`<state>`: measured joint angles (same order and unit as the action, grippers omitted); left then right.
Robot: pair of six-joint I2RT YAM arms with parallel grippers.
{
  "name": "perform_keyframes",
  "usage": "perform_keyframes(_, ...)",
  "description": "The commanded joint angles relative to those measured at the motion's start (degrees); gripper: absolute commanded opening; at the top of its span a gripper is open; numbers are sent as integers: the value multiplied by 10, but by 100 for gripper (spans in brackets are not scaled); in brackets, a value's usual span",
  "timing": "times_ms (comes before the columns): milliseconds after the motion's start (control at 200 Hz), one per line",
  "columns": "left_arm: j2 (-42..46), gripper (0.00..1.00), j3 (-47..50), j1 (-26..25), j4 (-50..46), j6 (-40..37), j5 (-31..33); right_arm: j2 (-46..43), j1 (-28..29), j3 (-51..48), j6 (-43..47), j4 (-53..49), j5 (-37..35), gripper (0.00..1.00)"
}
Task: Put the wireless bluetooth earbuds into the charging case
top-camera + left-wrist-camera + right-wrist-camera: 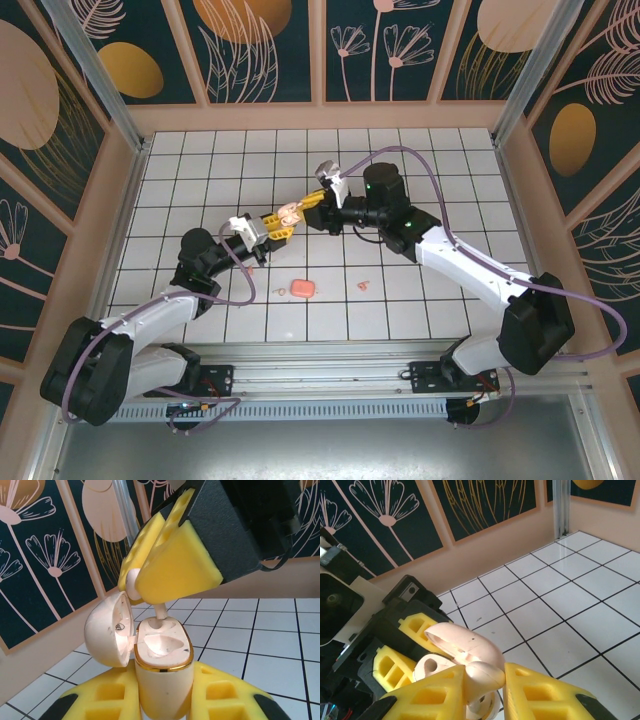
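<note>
The charging case (162, 672) is a cream pod with a gold rim. It stands upright between the yellow fingers of my left gripper (164, 692), which is shut on its body. The lid (105, 630) hangs open to the left. Both sockets in its top are bare except for a stem. Just above, my right gripper (485, 685) is shut on one of the earbuds (487, 675), whose stem (161, 612) reaches down into the far socket. In the top view the two grippers meet over the table's middle: the left (272, 230), the right (308, 205). Another earbud (362, 285) lies on the tiles.
A salmon-pink rounded-square piece (302, 288) lies on the white grid table (440, 180) in front of the grippers, with a tiny pale bit (280, 291) to its left. Patterned walls (260, 50) close in the back and sides.
</note>
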<state>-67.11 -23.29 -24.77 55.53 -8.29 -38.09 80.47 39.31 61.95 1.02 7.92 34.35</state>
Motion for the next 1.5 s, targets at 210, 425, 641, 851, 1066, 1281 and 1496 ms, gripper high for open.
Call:
perform_keyframes(210, 13, 3, 5, -3, 65, 29, -9, 20, -5, 4, -20, 20, 8, 24)
perform_keyframes(425, 4, 3, 1, -3, 82, 44, -4, 19, -5, 5, -17, 19, 31, 24)
perform_keyframes(641, -16, 4, -9, -3, 102, 65, -5, 21, 2, 11, -7, -8, 10, 24)
perform_keyframes(851, -28, 4, -14, -4, 132, 85, -6, 21, 4, 13, 6, -30, 0, 24)
perform_keyframes(1066, -26, 4, -21, -4, 130, 92, -8, 10, 7, -2, -8, -8, 1, 24)
perform_keyframes(1281, -27, 4, -17, -5, 127, 92, 1, -6, 5, -15, -31, 31, 9, 24)
perform_keyframes(1496, -28, 3, -21, -5, 103, 78, 7, -41, 5, -20, -31, 26, -4, 24)
